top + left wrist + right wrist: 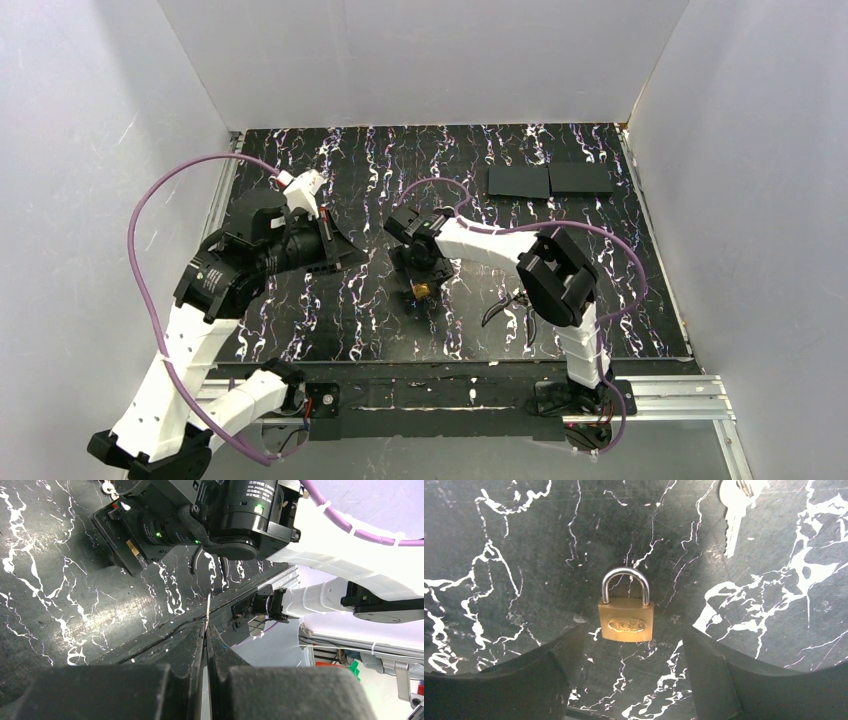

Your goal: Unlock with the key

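My left gripper [206, 629] [342, 252] is shut on a thin flat piece of dull metal seen edge-on, the key [208, 607], whose blade sticks out past the fingertips; it is held above the table, left of the right arm. A brass padlock [626, 622] with a closed silver shackle lies flat on the black marbled table [499, 540]. My right gripper [630, 652] hangs open just above it, one finger [554, 665] on each side, not touching. In the top view the padlock [422, 291] sits under the right gripper [420, 268]. A second silver key [733, 510] lies beside the padlock.
Black-handled pliers [505, 306] lie right of the padlock, by the right arm. Two flat black plates [550, 180] lie at the back right. White walls enclose the table. A metal rail [650, 395] runs along the front edge.
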